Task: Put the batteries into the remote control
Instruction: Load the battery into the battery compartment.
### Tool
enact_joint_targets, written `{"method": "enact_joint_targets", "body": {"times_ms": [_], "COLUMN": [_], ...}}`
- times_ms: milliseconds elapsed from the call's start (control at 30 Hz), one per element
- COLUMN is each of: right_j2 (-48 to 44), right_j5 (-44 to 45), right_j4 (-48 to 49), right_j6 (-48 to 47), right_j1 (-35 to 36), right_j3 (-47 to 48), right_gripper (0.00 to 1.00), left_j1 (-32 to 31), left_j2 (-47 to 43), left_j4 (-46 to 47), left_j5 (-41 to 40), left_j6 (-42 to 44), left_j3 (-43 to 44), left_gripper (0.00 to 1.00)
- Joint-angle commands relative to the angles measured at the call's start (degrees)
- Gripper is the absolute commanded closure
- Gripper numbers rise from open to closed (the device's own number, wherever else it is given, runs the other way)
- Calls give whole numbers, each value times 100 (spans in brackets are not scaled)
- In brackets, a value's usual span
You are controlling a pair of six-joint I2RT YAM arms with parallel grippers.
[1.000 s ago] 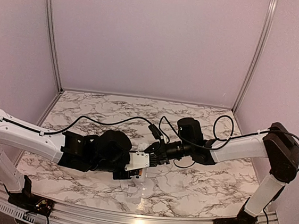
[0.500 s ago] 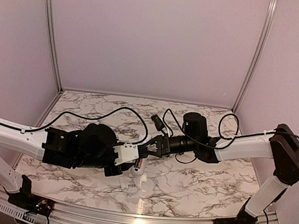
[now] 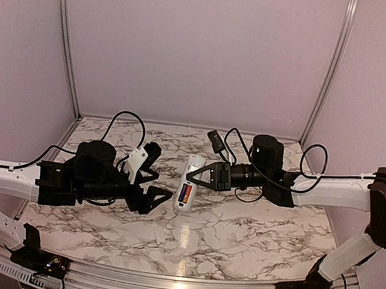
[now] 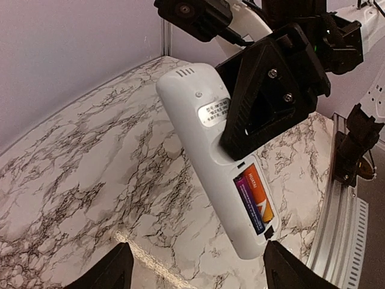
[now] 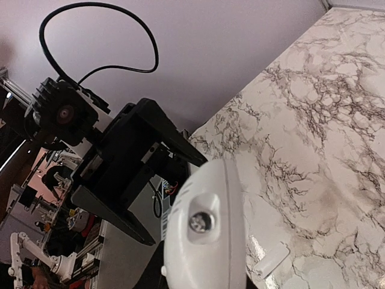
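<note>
**White plastic remote held above the marble, both cells in their bay**

Smooth white plastic forms the remote control (image 4: 201,129), a slim oblong with rounded corners. It is held in the air over the middle of the counter (image 3: 252,233), about midway between the left and right edges. Its plain back faces up, with a small silver label, a screw recess and a row of short vent slits at the far end.

The right gripper (image 3: 200,178) is clamped across the body just above the battery bay. Its matte black, triangular fingers (image 4: 271,90) with two screw heads press on the white shell.

The bay at the near end of the remote has no cover on it. The batteries (image 4: 255,198) lie in it side by side and lengthwise, two glossy little cylinders, one orange and the other dark, touching each other.

The left gripper (image 3: 162,171) hangs just to the left of the remote with its jaws spread wide. It touches nothing, and its black fingertips (image 4: 117,265) frame the bottom of the wrist view.

A small flat white plastic piece (image 5: 272,259) lies on the counter below the remote, towards the near edge. The counter is glossy white marble-patterned laminate with grey veins, and aluminium rails run along its edges.
</note>
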Motion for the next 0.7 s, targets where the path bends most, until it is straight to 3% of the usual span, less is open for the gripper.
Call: {"method": "enact_joint_targets", "body": {"times_ms": [0, 300, 667], "right_j2": [-241, -205, -284], "right_j5": [50, 153, 73], "right_j4": [213, 112, 125], "right_j6": [-190, -302, -307], "right_j1": [-12, 165, 227], "right_j3": [40, 106, 129], "right_gripper": [100, 100, 100], "left_j1": [155, 167, 431], "left_j2": [347, 1076, 1203], "left_j4": [724, 1230, 1638], "left_j5": [982, 1443, 1618], "left_j6": [-1107, -1506, -1988], "left_j3": [-37, 251, 63], "left_gripper": [22, 28, 47]}}
